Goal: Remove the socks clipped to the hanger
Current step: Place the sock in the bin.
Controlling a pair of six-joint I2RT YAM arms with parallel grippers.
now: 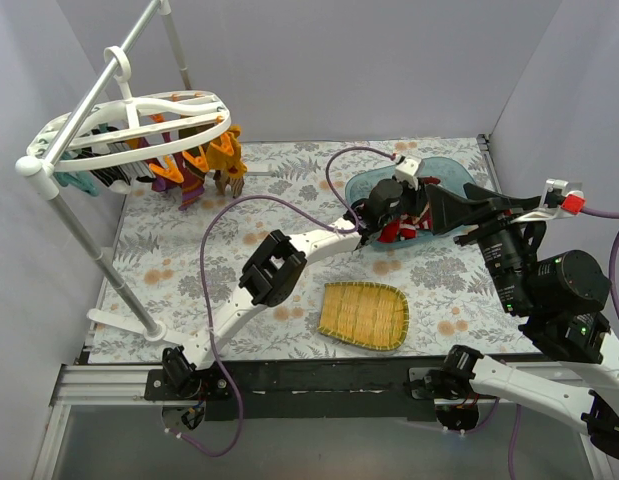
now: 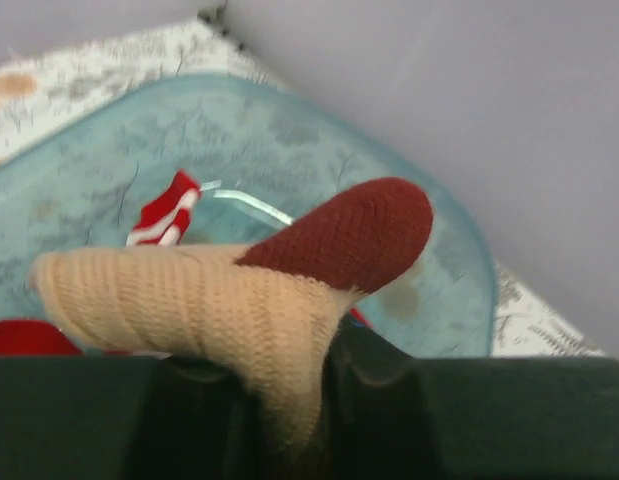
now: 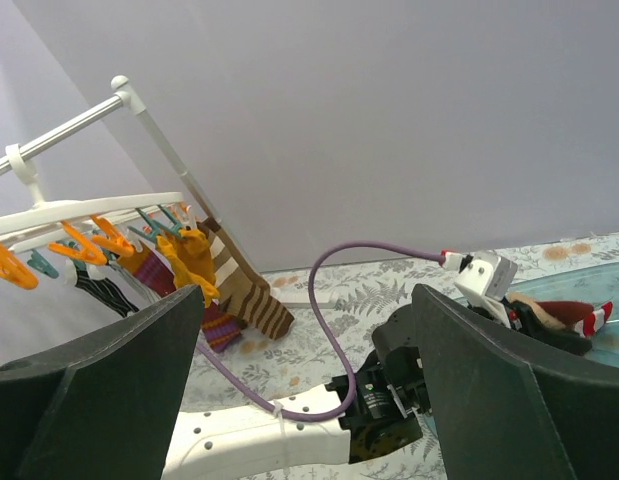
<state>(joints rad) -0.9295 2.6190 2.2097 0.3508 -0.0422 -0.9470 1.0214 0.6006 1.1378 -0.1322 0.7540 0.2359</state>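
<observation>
The white oval hanger hangs from the pole at the far left, with several socks clipped under it: orange, purple, brown striped. The right wrist view shows the same hanger and socks. My left gripper is over the blue tray, shut on a cream sock with a maroon toe that sticks up between its fingers. A red-and-white striped sock lies in the tray below. My right gripper is open and holds nothing, just right of the left gripper.
A woven bamboo tray lies near the front middle of the floral table cloth. The grey-white pole stand slants across the left side. The left arm's purple cable loops in front of the right gripper.
</observation>
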